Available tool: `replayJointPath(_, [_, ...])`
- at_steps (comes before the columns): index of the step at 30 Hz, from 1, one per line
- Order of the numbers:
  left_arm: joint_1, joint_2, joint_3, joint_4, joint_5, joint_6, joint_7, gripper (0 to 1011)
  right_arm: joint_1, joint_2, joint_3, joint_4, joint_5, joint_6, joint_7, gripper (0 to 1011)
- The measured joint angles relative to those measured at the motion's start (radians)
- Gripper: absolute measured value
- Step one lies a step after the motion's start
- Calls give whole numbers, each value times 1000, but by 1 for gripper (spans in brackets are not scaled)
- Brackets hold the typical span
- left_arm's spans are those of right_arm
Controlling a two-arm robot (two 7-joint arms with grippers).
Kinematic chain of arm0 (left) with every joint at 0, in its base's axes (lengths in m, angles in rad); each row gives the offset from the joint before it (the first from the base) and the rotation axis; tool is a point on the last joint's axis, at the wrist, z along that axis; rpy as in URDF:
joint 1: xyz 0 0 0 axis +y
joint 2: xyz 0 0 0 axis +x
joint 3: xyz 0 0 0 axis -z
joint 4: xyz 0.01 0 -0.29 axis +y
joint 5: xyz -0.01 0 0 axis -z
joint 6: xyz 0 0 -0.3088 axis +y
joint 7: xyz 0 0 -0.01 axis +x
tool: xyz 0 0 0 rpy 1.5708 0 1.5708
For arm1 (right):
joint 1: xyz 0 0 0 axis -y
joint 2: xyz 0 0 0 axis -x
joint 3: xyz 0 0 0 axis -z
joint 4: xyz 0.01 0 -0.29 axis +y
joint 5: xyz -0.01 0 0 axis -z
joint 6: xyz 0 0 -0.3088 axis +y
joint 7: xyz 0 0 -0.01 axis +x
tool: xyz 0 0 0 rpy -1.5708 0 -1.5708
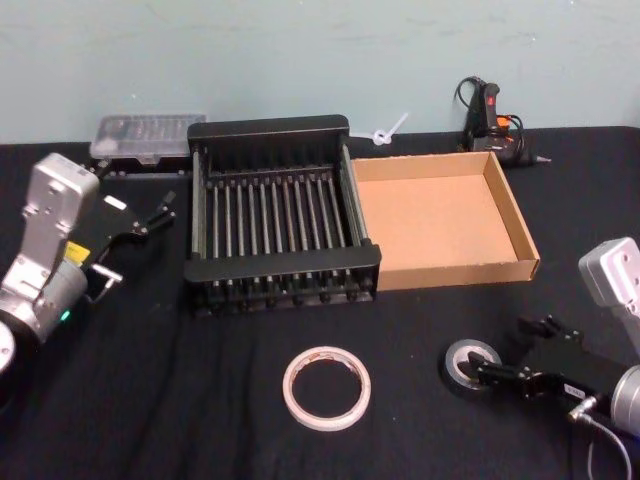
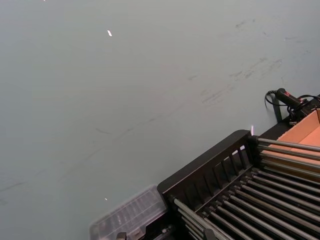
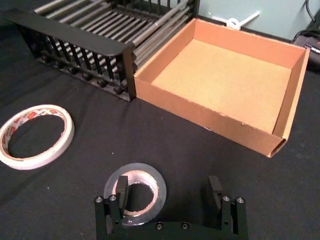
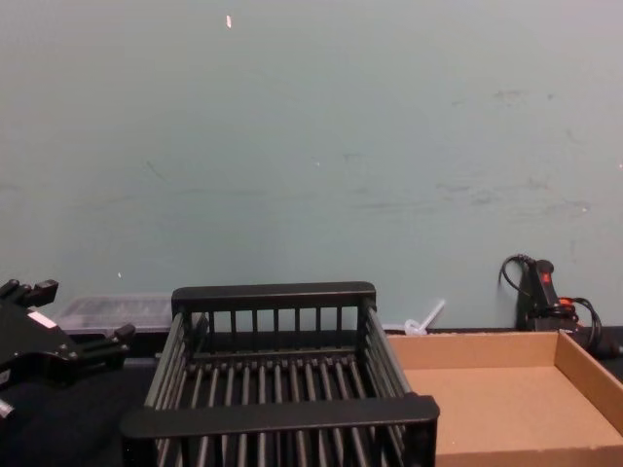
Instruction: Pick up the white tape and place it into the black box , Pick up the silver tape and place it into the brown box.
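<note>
Now the right gripper (image 3: 170,192), fingers apart, straddles the thick glossy silver tape (image 3: 135,190); left gripper's (image 1: 150,222) fingers apart.

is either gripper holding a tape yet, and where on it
Nothing is held. The right gripper is open at the silver tape, one finger inside its hole, not clamped. The left gripper is open beside the black box.

A clear plastic case (image 1: 147,137) sits at ten o'clock on the black table (image 1: 150,400). A black tool (image 1: 488,112) (with wires) sits at one o'clock.
</note>
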Motion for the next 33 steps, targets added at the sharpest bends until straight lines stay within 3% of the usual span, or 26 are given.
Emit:
replayJointPath(18, [0,0,0,0,0,0,0,1001,35,-40,-8,51,-32,23,25,1000])
replayJointPath(33, [0,0,0,0,0,0,0,1001,44,-50,-14,61,-51,26,25,1000])
